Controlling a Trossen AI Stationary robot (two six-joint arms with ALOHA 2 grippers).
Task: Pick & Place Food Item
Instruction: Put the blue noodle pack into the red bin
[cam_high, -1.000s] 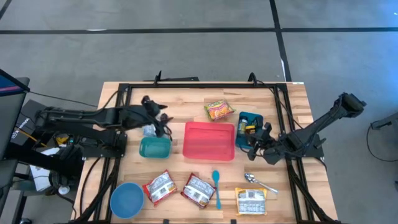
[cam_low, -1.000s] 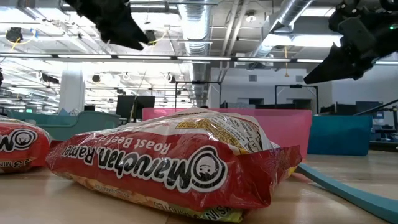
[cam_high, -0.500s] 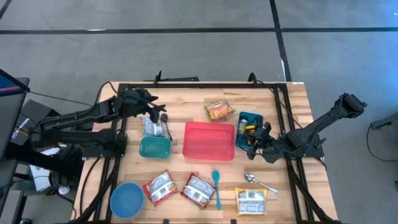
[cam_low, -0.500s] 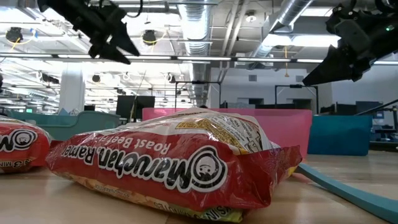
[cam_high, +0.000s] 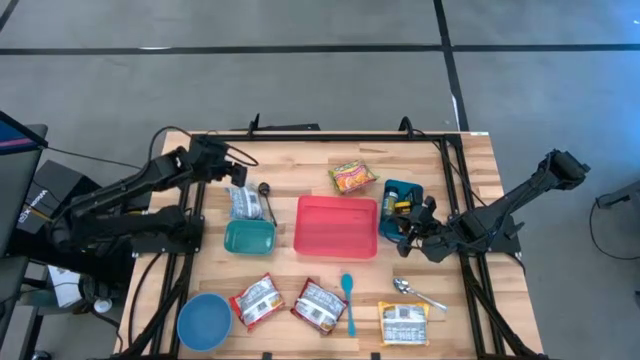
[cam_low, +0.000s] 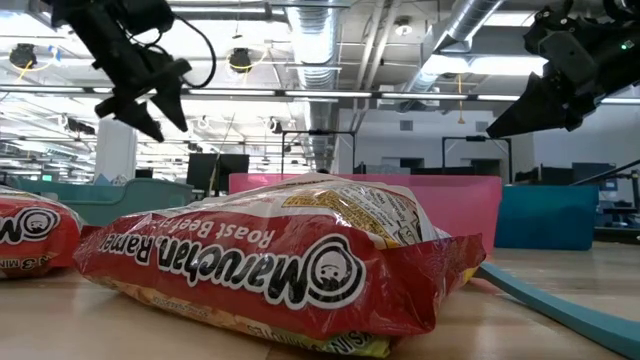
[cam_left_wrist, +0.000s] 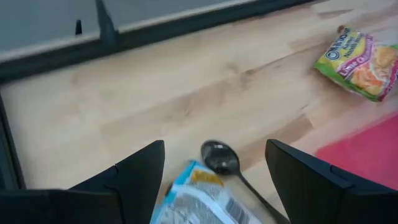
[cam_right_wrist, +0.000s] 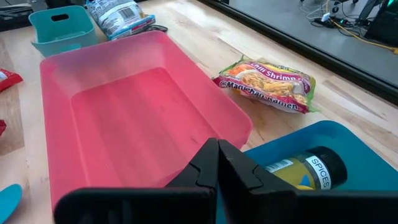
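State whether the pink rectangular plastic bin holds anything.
Empty. The pink rectangular plastic bin shows only its bare floor in the high view and the right wrist view.

You can read "Maruchan Ramen Roast Beef" on the red packet (cam_low: 290, 265), "Chili Shrimp Ramen" on the yellow-green packet (cam_right_wrist: 267, 84), and "SPICES" on the jar (cam_right_wrist: 311, 169).

From overhead we look straight down on the whole counter (cam_high: 300, 170). Our low camera sits at counter height, very close behind a ramen packet (cam_low: 280, 265), facing the room. The left wrist camera looks down past its fingers (cam_left_wrist: 134, 177) at a spoon (cam_left_wrist: 219, 158). The right wrist camera faces the pink bin (cam_right_wrist: 137, 118), which the overhead and low views also show.
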